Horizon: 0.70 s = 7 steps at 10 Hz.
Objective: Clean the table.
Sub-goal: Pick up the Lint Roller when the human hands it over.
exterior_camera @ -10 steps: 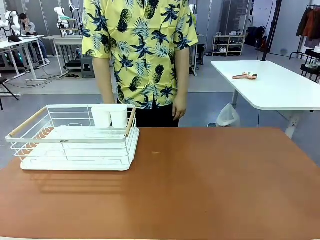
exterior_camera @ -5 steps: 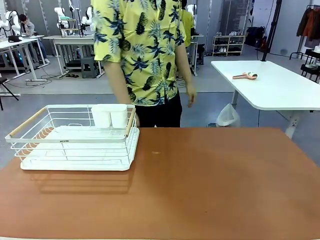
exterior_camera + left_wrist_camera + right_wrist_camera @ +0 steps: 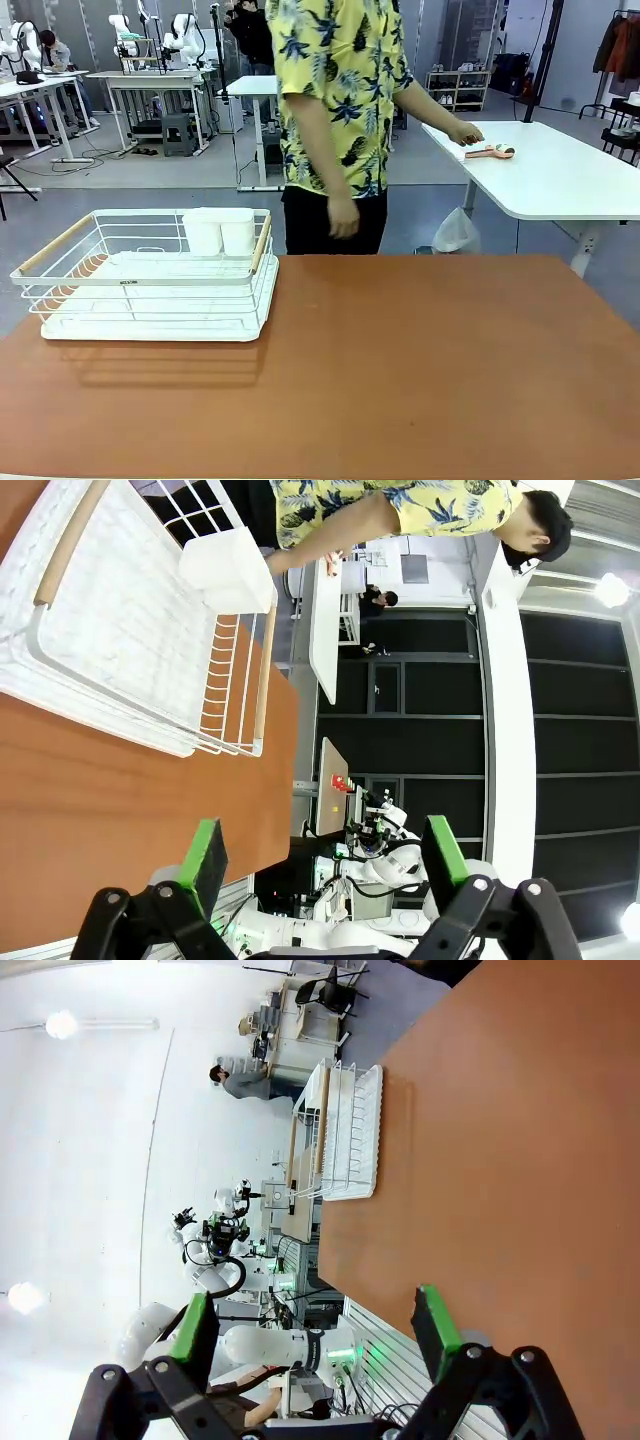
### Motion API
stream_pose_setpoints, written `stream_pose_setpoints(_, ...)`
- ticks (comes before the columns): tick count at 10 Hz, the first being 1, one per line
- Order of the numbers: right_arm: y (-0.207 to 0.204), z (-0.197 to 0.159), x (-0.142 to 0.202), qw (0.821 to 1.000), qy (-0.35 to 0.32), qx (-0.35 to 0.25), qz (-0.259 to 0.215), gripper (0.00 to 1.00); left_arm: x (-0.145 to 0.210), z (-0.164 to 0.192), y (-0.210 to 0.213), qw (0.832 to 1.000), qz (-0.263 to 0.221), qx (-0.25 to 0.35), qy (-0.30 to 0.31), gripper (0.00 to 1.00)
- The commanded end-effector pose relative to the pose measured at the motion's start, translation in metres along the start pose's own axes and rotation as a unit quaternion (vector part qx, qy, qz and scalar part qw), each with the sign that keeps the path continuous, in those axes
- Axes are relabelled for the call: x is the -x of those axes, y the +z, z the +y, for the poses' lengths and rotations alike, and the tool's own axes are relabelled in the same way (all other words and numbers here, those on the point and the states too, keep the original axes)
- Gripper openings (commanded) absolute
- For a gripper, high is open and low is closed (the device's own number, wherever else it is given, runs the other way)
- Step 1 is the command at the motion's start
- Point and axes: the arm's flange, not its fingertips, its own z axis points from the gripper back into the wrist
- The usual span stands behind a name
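Front view: the smooth, matte reddish-brown tabletop [image 3: 430,370] fills the near scene, with a white wire dish rack [image 3: 150,290] on its far left. Past the far edge, a person in a yellow patterned shirt [image 3: 335,100] reaches one hand [image 3: 462,135] to a white table [image 3: 550,175] on the right. Left wrist view: the left gripper [image 3: 322,850] is spread wide and empty over the tabletop near the rack. Right wrist view: the right gripper [image 3: 312,1322] is likewise wide apart, holding nothing.

Reddish-brown table [image 3: 450,360], white rack [image 3: 140,283]

right claw [image 3: 315,1345] agape above table [image 3: 500,1160]; dish rack [image 3: 340,1135] far
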Motion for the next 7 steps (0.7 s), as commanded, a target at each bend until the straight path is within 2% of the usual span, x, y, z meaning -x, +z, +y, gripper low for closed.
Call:
stream_pose_setpoints(1, 0.0014, 0.0025, -0.0011, 1.000, 0.006, -0.008, -0.003, 1.00, 0.0015, 0.0002, 0.0030, 1.000, 0.004, 0.003, -0.003, 1.00)
stream_pose_setpoints(7, 0.0014, 0.0025, -0.0011, 1.000, 0.006, -0.008, -0.003, 1.00, 0.0015, 0.0002, 0.0030, 1.000, 0.004, 0.003, -0.003, 1.00)
